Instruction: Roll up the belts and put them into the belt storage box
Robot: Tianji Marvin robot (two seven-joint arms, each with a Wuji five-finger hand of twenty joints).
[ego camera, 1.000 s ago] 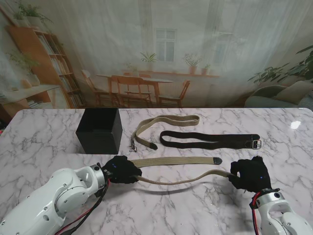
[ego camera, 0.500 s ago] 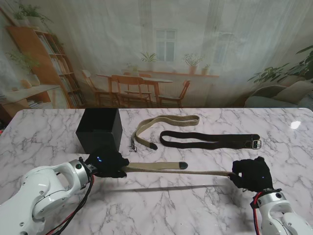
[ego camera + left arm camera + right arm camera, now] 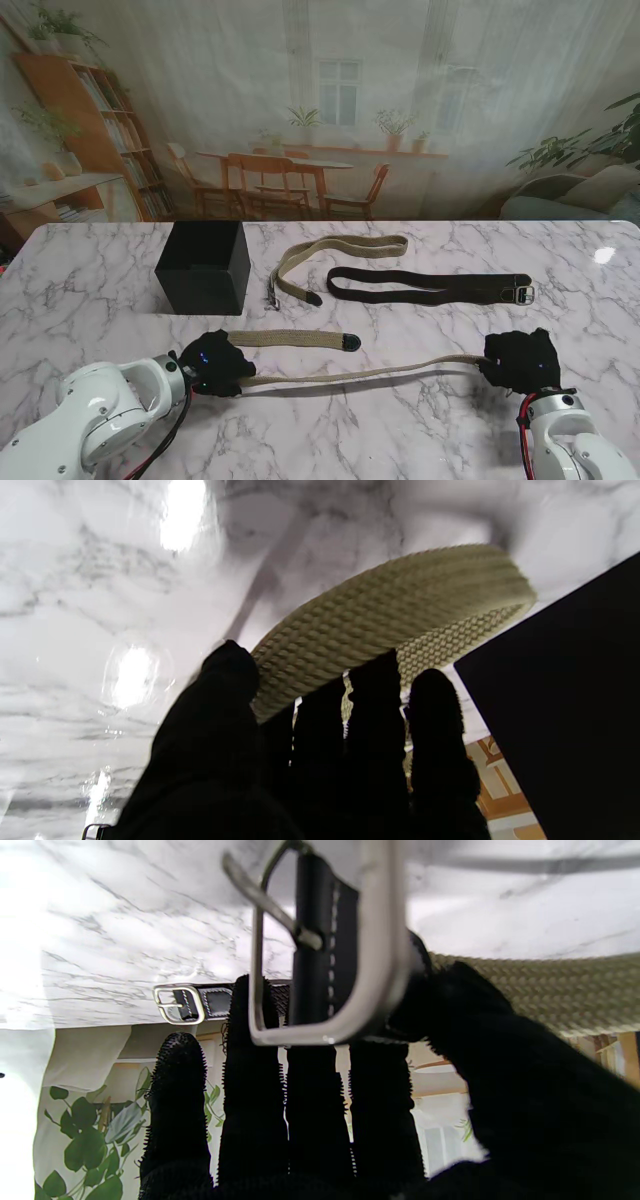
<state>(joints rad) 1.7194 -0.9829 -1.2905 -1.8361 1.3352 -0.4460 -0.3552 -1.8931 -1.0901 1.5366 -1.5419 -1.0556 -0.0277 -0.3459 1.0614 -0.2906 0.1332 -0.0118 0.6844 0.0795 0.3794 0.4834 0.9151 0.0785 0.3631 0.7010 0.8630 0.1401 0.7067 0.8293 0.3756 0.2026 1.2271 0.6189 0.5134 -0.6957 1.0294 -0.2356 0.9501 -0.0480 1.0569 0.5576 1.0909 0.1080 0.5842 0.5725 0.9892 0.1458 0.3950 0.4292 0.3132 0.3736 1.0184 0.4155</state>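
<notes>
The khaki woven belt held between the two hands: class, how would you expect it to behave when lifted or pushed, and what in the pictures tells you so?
Probably floppy: the khaki woven belt sags in a shallow curve between the left hand and right hand. Likely light, since each hand carries it pinched in its fingers alone. Its coarse weave should grip rather than slip. The metal buckle end may swing.

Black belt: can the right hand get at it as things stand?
Probably not yet. The right hand is shut on the buckle end of the tan belt, so it would have to let go first. Otherwise the black belt lies in the open, farther from me, nothing between.
</notes>
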